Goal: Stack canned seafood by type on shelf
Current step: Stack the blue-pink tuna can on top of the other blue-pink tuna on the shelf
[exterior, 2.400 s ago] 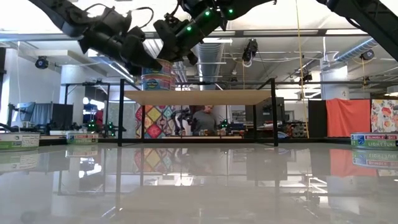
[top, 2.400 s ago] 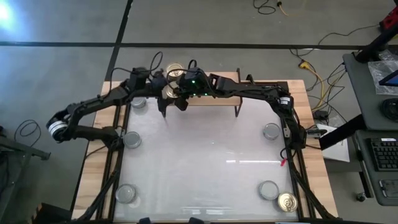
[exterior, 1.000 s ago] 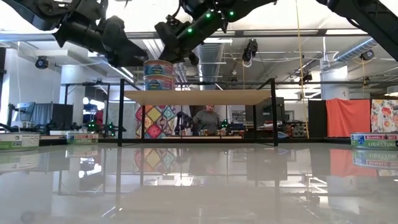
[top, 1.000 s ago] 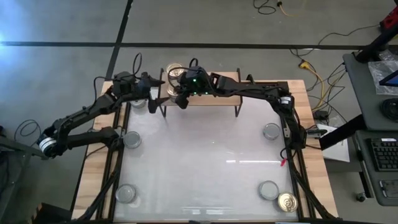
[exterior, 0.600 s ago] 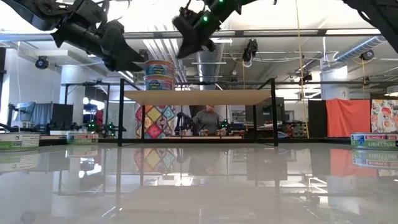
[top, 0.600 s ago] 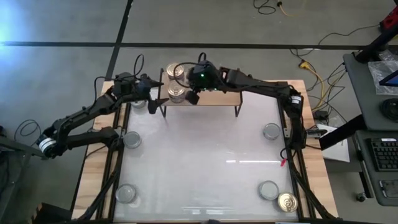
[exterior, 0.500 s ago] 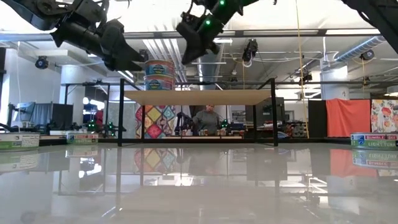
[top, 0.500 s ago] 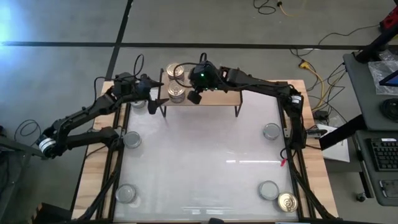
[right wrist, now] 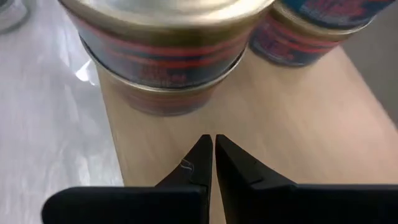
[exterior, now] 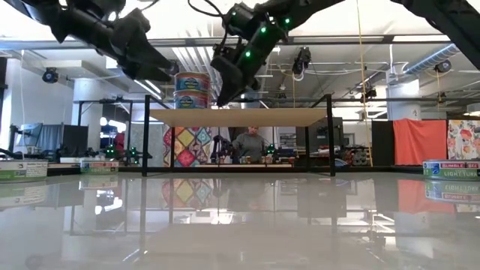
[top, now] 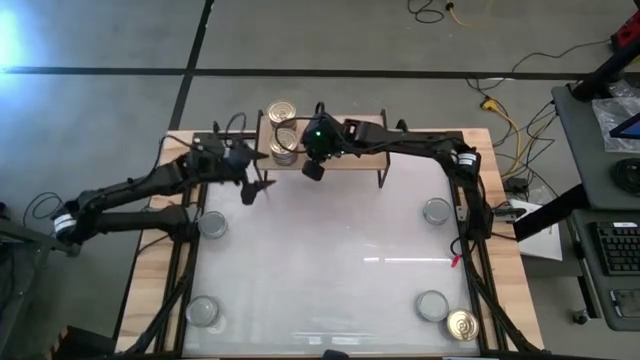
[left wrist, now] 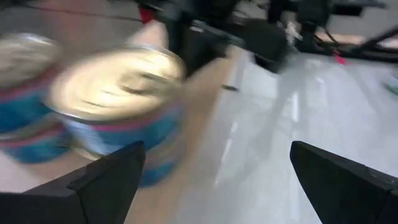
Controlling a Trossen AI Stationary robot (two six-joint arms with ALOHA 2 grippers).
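The shelf [top: 350, 158] stands at the table's far edge. On its left end a stack of two tins [exterior: 193, 90] rests on the board, gold lid on top [top: 285, 150]. A second stack of two tins sits behind it. My right gripper [top: 311, 170] hovers shut over the board's near edge, just right of the stack [right wrist: 168, 56], and touches nothing [right wrist: 212, 140]. My left gripper [top: 255, 188] is open [left wrist: 216, 149]. It hangs over the table by the shelf's left front leg and faces the blurred tins [left wrist: 118, 93].
Silver-lidded tins lie on the table at left [top: 212, 225], near left [top: 204, 310], right [top: 437, 210] and near right [top: 432, 305]. A gold-lidded tin [top: 462, 325] lies at the near right corner. The right half of the shelf board [exterior: 285, 117] is bare.
My right gripper drew away from the stack toward the table's right, rose, then came down again beside the stack. My left gripper moved from the shelf's left end toward the near edge. The stack of two tins stayed in place.
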